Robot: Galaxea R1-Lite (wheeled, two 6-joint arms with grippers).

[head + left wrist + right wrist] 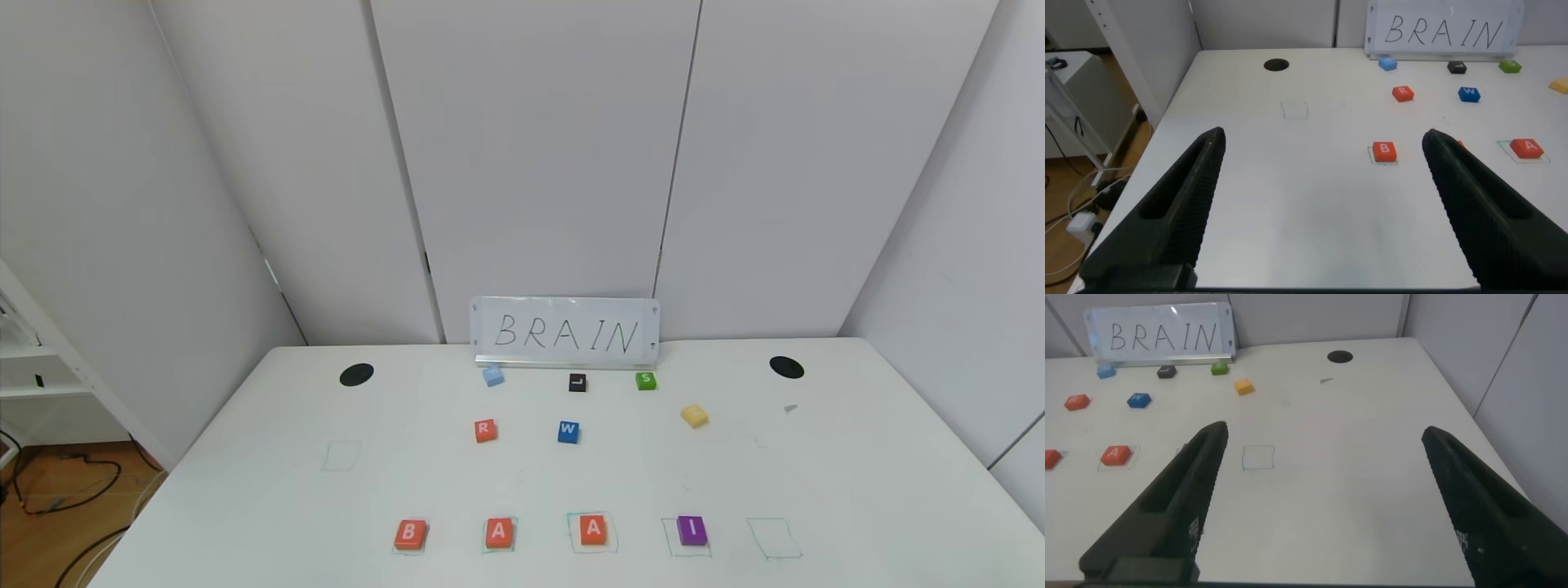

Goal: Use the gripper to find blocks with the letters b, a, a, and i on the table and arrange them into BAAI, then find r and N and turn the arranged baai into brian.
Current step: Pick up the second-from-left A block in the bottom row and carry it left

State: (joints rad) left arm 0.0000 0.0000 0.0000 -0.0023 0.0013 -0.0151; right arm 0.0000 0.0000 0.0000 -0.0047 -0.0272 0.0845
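four blocks (545,532) sit in a near-edge row on the table (245,498) reading b, a, a, i, each apart from the next. left gripper (1323,208) hovers with fingers spread wide and nothing between them; the b lies just ahead of it. r (485,430) lies farther ahead. right gripper (1323,502) hovers spread and bare too; n (1243,387) lies well ahead of it, near the brain sign (566,332).

Four flat square letter blocks (547,532), orange B, A, A and purple I, lay in a near row on the white table (857,490); orange R block (485,430) and yellow N block (694,415) lay farther back.
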